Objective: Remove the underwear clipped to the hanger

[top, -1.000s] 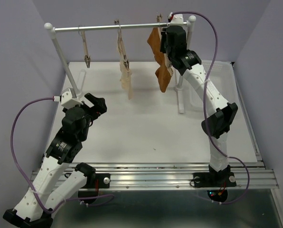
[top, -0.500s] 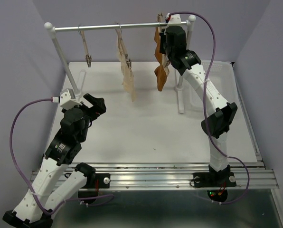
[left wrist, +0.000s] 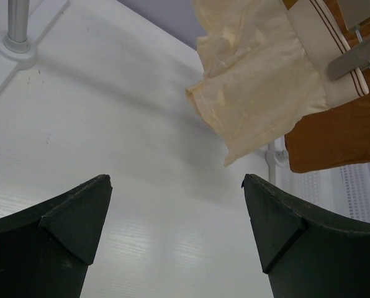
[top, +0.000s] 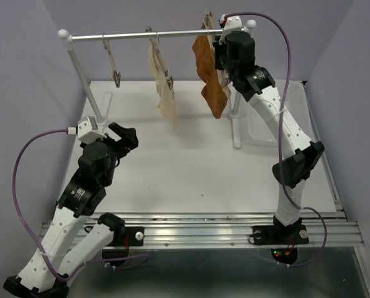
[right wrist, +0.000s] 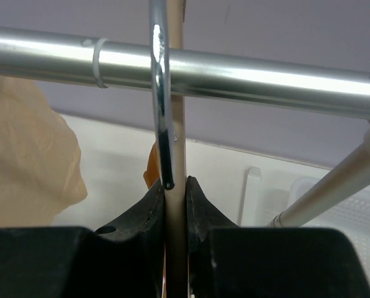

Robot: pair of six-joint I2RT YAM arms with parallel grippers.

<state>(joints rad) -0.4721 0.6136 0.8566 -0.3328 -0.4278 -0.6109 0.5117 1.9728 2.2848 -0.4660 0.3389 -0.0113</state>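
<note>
At the rail (right wrist: 266, 77), right jaws clamp hanger (right wrist: 176, 223), underwear (top: 208, 74) seemingly below; left jaws wide.

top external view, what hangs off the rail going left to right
bare wooden hanger → cream garment → underwear

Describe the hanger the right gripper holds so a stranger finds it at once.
Three wooden hangers hang from the metal rail at the table's back. Take the hanger at the right end, pinched by the right gripper. Only it carries rust-orange underwear; the middle hanger holds a cream garment, the left hanger nothing.
</note>
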